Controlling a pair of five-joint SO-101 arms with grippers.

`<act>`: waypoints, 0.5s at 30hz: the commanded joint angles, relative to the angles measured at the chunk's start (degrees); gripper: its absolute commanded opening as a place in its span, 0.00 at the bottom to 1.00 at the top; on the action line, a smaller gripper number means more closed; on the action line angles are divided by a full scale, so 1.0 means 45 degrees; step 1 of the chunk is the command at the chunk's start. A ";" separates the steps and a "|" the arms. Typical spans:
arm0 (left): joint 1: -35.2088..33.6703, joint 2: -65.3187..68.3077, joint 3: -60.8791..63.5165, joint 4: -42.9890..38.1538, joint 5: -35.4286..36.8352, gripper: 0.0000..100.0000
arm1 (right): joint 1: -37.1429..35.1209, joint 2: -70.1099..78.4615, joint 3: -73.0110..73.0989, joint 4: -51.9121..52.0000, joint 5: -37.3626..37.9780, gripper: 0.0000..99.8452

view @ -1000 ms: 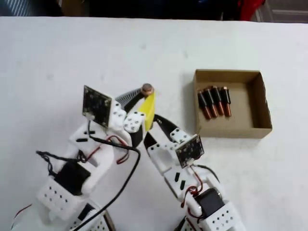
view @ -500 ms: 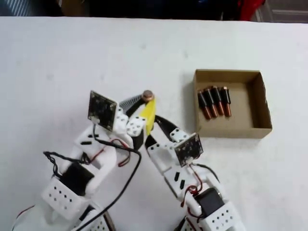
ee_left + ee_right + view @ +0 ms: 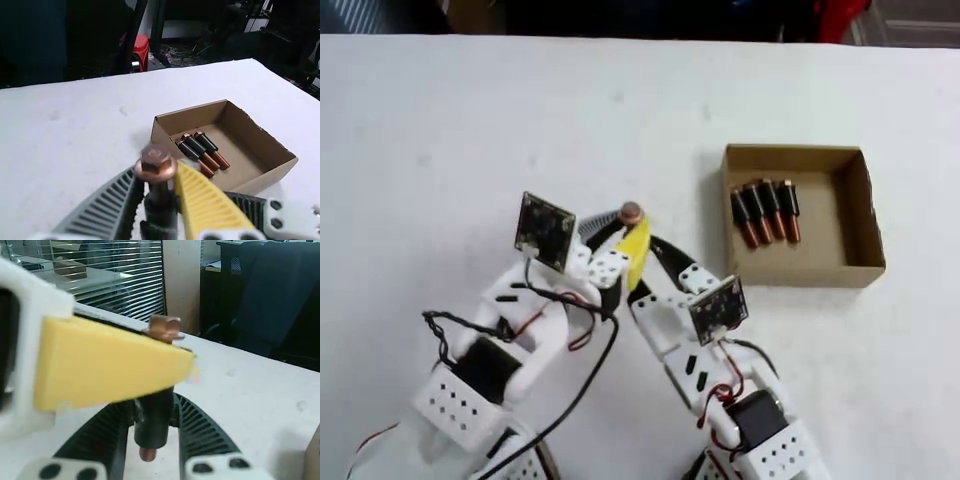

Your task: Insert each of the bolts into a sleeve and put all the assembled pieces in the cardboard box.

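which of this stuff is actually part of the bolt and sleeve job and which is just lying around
Job: bolt in the left gripper; sleeve in the right gripper; four assembled pieces; cardboard box.

Not the job: office chair, window blinds, red stool, all in the room behind.
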 commanded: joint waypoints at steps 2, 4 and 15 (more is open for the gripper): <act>-0.0029 -0.0147 -0.0059 0.0176 -0.0020 0.34 | 0.0068 -0.0342 0.0274 -0.0166 0.0039 0.02; -0.0303 -0.0147 -0.0117 0.0313 -0.0020 0.34 | 0.0068 -0.0342 0.0274 -0.0166 0.0039 0.02; -0.1748 -0.0147 -0.0293 0.0195 -0.0117 0.34 | 0.0068 -0.0342 0.0274 -0.0127 0.0039 0.02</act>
